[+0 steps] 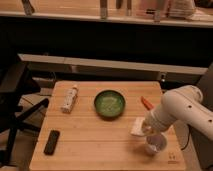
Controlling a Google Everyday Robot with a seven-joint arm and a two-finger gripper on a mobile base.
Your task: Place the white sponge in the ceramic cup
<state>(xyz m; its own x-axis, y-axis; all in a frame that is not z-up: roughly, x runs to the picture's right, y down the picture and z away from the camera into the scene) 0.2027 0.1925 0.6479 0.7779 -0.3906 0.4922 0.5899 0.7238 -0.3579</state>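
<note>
White sponge (137, 127) clamped in pincer (143, 129), lower right of frame, just up-left of cup (156, 144) on worktop (100, 145) — lining up for drop.

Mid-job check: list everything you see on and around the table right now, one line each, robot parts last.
white sponge: one, off-white, held above the table's right side, just left of and above the cup
ceramic cup: one, white, front right of table
bowl: one, green, table centre
bottle-shaped object: one, whitish, lying at left rear
remote-like object: one, black, front left
orange object: one, right rear, partly behind the arm
table: one, light wood
chair: one, black, left of table
robot arm: one, white, right side
pincer: one, shut on the sponge, above the cup's left edge
</note>
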